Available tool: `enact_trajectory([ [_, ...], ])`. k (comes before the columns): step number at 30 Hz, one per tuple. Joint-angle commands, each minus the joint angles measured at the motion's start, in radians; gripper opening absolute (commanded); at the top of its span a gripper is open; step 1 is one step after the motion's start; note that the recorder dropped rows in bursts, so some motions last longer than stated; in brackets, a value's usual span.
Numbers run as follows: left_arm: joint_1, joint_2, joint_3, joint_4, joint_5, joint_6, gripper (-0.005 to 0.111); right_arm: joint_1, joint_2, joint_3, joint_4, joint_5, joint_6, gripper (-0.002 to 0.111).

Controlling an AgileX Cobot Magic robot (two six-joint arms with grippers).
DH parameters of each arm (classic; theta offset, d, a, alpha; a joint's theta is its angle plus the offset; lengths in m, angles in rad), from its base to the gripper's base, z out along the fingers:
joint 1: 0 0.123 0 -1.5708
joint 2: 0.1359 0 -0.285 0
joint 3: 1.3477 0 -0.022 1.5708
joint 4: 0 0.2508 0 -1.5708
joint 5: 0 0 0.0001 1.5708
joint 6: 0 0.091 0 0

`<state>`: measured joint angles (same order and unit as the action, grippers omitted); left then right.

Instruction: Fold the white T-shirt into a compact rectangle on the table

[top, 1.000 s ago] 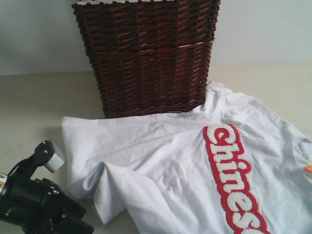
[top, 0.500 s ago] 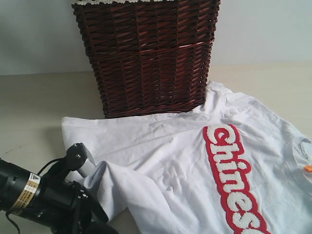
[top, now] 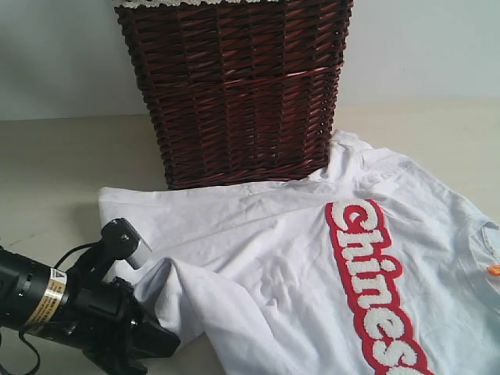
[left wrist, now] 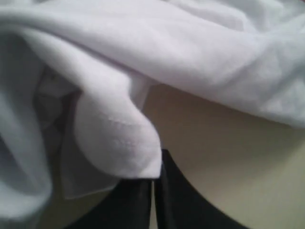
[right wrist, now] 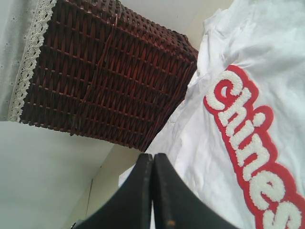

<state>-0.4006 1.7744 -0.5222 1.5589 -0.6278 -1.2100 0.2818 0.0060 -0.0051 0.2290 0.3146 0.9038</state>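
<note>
The table (top: 55,164) is seen first, a broad pale cream surface running back to the wall, and most of its right side is covered by the white T-shirt (top: 273,258). The shirt is laid chest-up and roughly flat, one sleeve reaching behind the basket's corner, while its lower-left part is bunched up into a raised fold. The dark brown wicker basket (top: 234,94) is stood upright at the back, its base just touching the shirt's upper edge. Down at the lower left, the black left arm (top: 47,301) is brought in low over the table, and the left gripper (left wrist: 154,186) is pushed right into that raised fold; its fingers (left wrist: 178,205) are pressed tight together, with the rolled edge of the cloth caught at their tips. The right gripper (right wrist: 152,167) is shown only by its own wrist camera: its fingers are shut flat against each other with nothing between them, and shirt and basket are seen beyond the tips. Across the chest, the fuzzy white lettering (top: 371,289) is carried on a red band. A strip of white lace trim (right wrist: 29,57) is picked out along the basket's rim, and a tiny orange tag (top: 493,269) is glimpsed at the collar.
</note>
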Motion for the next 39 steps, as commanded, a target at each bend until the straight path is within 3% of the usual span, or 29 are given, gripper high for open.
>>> enact_trajectory([
  [1, 0.018, -0.061, -0.004, 0.060, -0.058, -0.103, 0.000, 0.000, -0.006, 0.005, 0.000, -0.011, -0.004, 0.000],
  [9, 0.190, -0.204, -0.046, 0.142, -0.459, -0.341, 0.000, 0.000, -0.006, 0.005, 0.000, -0.011, -0.004, 0.000],
  [13, 0.245, -0.207, -0.063, 0.185, -0.593, -0.473, 0.000, 0.000, -0.006, 0.005, 0.000, -0.011, -0.004, 0.000],
  [21, 0.261, -0.211, -0.035, 0.185, -0.593, -0.613, 0.000, 0.000, -0.006, 0.005, 0.000, -0.011, -0.004, 0.000],
  [29, 0.261, -0.215, -0.028, 0.153, -0.593, -0.909, 0.000, 0.000, -0.006, 0.005, 0.000, -0.011, -0.004, 0.000],
  [31, 0.261, -0.221, -0.018, 0.109, -0.593, -0.915, 0.000, 0.000, -0.006, 0.005, 0.000, -0.011, -0.004, 0.000],
  [39, 0.264, -0.284, 0.060, 0.185, -0.532, -0.912, 0.000, 0.000, -0.006, 0.005, 0.000, -0.011, -0.004, 0.000],
])
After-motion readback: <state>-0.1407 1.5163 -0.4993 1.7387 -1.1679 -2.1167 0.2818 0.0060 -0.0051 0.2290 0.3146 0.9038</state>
